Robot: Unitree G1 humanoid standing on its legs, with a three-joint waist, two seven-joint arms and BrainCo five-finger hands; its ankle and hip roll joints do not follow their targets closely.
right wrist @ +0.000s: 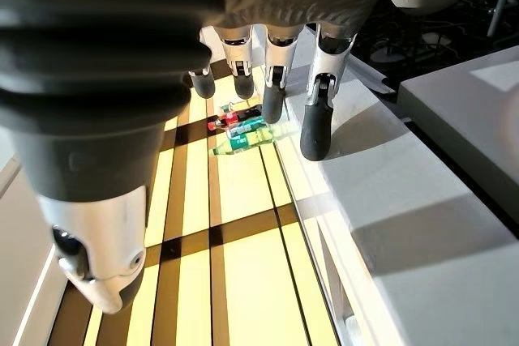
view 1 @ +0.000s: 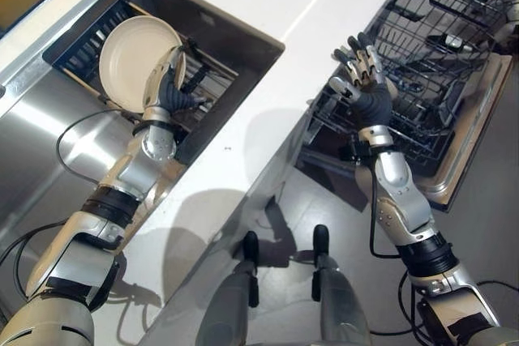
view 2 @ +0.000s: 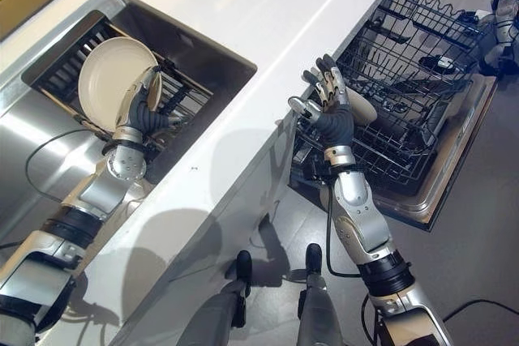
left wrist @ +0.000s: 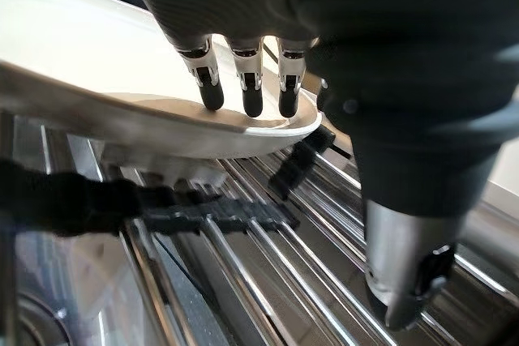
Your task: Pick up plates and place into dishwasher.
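Note:
A cream plate [view 1: 134, 58] stands tilted on edge over the dark rack [view 1: 77, 46] in the steel sink [view 1: 227, 34]. My left hand [view 1: 166, 91] is open at the plate's right rim. Its fingers [left wrist: 243, 91] lie on the plate's inner face [left wrist: 89, 54] and its thumb sits below the rim. My right hand [view 2: 328, 115] is open and holds nothing, fingers spread and raised over the near edge of the dishwasher's pulled-out wire rack [view 2: 405, 62]. Another cream plate [view 2: 366, 109] sits in that rack just behind the right hand.
A white counter [view 1: 268, 6] runs between the sink and the dishwasher. The dishwasher door [view 1: 478, 127] lies open beneath the rack, above the grey floor. A steel draining board [view 1: 49, 127] borders the sink on the near left.

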